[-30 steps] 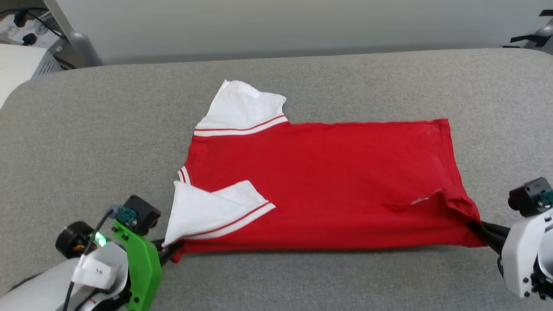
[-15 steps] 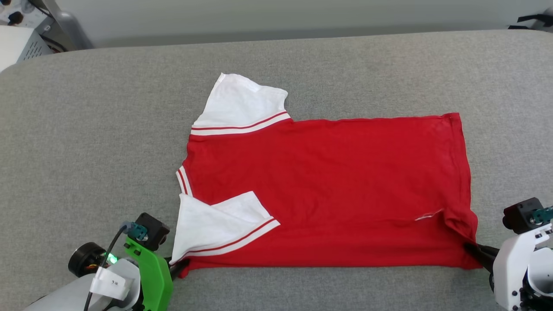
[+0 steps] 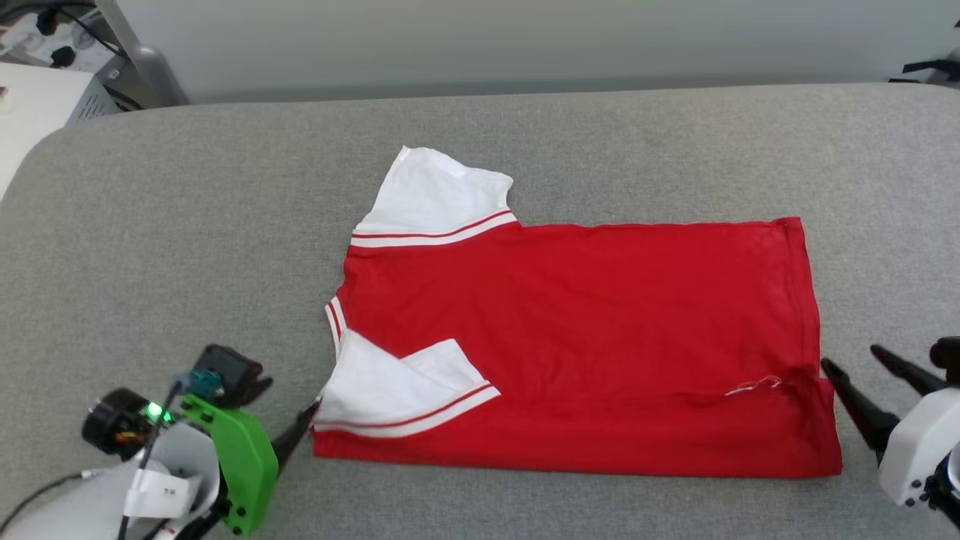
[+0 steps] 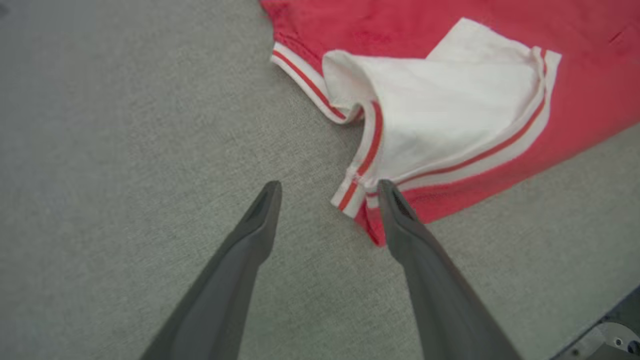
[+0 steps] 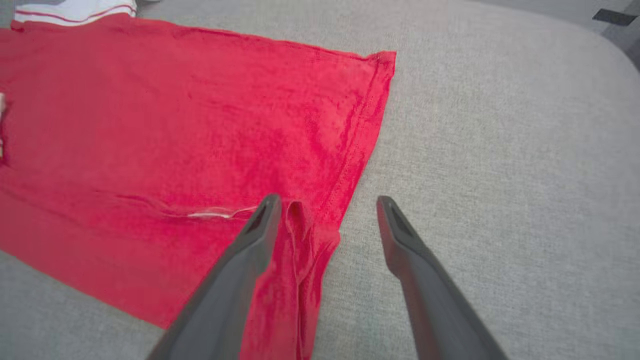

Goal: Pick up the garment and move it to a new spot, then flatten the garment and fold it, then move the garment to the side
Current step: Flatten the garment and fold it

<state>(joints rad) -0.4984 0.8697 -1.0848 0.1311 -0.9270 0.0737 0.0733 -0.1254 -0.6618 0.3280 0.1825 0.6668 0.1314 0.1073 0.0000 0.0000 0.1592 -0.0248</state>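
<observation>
Since the earlier frames both grippers have let go of the garment's (image 3: pixel 585 337) near corners. The near edge is no longer pulled taut and lies slack. The head camera has also shifted a little.

The garment lies spread in the middle of the grey counter (image 3: pixel 187 225), collar end to the robot's left, hem (image 3: pixel 808 300) to the right. The far white sleeve (image 3: pixel 439 191) sticks out flat. The near white sleeve (image 3: pixel 397 390) is turned in over the red body. A small pucker with a pale thread (image 3: pixel 754 386) sits near the near hem corner; the rest is mostly smooth.

The left gripper (image 4: pixel 328 185) has its jaws wide and holds nothing. One fingertip is on or just over the near shoulder corner beside the striped trim. The right gripper (image 5: pixel 327 198) is also wide and empty, with one finger over the bunched hem corner and the other over bare counter.

Handling, as a judgement:
- The fabric looks thin, light and limp, with no stiffness.
- It will sag from any pinch point and likely drag on the cloth counter, not slide freely.
- It isn't fragile, but it wrinkles easily.

The best holds are probably edge corners, pinching all layers together. The far side looks unfolded, so the likely holds are the far shoulder by the sleeve seam and the far hem corner (image 3: pixel 787 225). Lift both together to keep the edge straight.
</observation>
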